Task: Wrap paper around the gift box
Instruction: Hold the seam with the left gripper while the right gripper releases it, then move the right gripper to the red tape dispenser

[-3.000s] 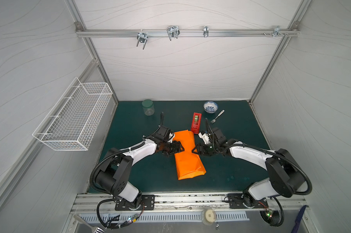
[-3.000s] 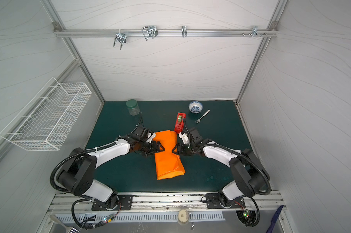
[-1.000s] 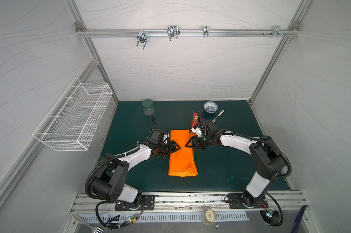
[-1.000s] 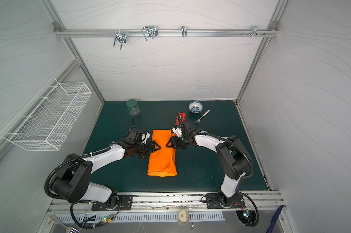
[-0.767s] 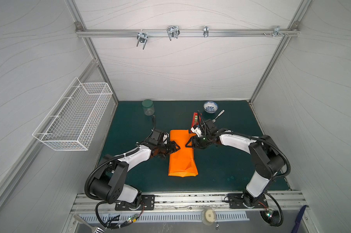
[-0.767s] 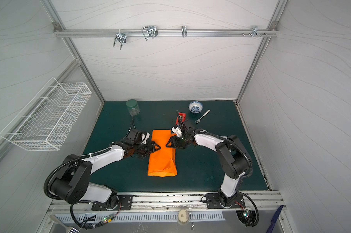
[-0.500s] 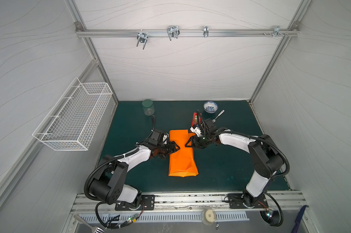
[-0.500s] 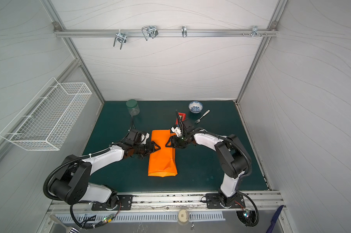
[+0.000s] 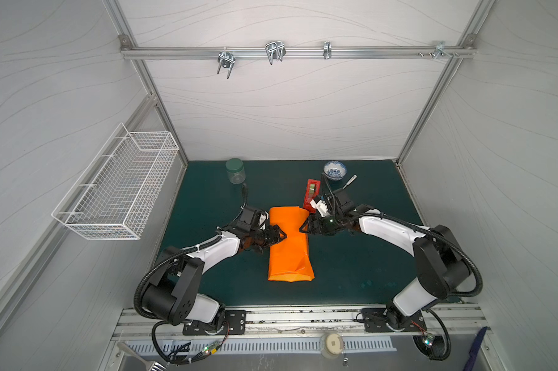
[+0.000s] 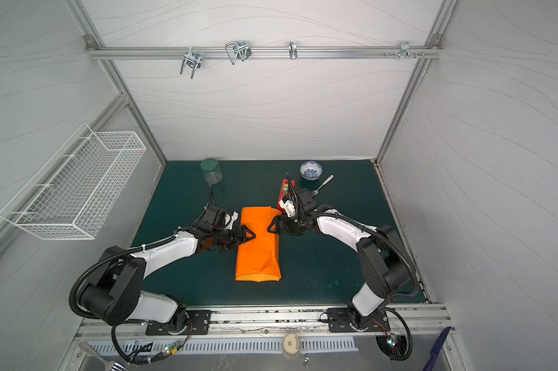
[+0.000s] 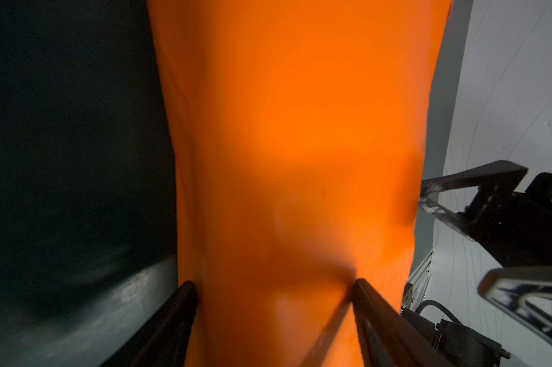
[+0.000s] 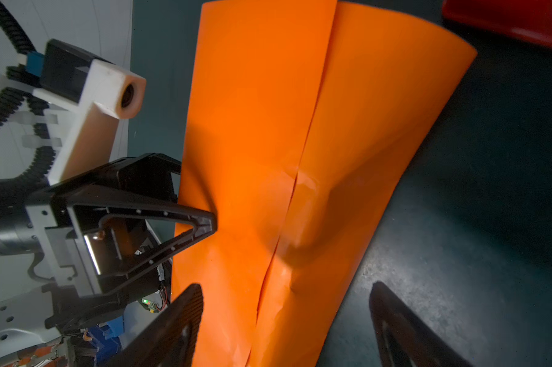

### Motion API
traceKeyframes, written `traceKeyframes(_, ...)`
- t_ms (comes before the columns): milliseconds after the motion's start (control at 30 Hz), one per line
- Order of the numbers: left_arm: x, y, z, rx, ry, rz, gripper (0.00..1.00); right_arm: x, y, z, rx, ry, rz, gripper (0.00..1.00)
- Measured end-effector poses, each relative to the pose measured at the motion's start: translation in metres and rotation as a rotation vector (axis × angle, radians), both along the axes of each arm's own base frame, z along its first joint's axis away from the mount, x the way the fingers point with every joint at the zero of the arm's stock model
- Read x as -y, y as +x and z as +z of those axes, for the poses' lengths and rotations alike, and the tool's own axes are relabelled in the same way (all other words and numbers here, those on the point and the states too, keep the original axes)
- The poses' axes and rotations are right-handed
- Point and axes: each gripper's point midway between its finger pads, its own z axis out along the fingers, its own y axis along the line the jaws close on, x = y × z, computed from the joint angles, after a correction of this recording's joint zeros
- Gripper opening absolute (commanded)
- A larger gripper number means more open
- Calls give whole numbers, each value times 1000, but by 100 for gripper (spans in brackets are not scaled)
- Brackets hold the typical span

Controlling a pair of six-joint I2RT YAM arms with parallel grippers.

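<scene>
The orange paper (image 9: 289,253) (image 10: 257,253) lies folded over into a long bundle in the middle of the green mat, with an overlapping seam along its top (image 12: 297,178). The gift box is hidden under it. My left gripper (image 9: 281,236) (image 10: 250,237) is at the bundle's left side, open. Its fingertips press on the paper (image 11: 300,127), which fills the gap in the left wrist view (image 11: 274,284). My right gripper (image 9: 303,228) (image 10: 271,227) stands open at the right side. In its wrist view (image 12: 286,295) one finger is over the paper and one over the mat.
A red tape dispenser (image 9: 311,192) (image 10: 284,189) stands just behind the right gripper. A green-lidded jar (image 9: 235,171), a blue-patterned bowl (image 9: 335,169) and a fork (image 9: 350,181) sit along the back of the mat. A wire basket (image 9: 117,186) hangs on the left wall.
Three seconds ago the bundle lay skewed and farther right; it now lies straight. Over the last second the right gripper's jaws have opened. The left gripper has hardly moved.
</scene>
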Motion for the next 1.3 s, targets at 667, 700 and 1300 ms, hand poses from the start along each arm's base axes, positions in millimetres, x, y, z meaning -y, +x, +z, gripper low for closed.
traceKeyframes(667, 0, 1, 1, 4, 8, -9, 76, 36, 147, 9, 38, 90, -277, 47)
traceKeyframes(700, 0, 1, 1, 4, 9, -10, 76, 33, 152, 5, 29, 94, -279, 46)
traceKeyframes(1300, 1, 1, 0, 1, 12, -15, 76, 9, 182, -20, -104, 218, -283, 24)
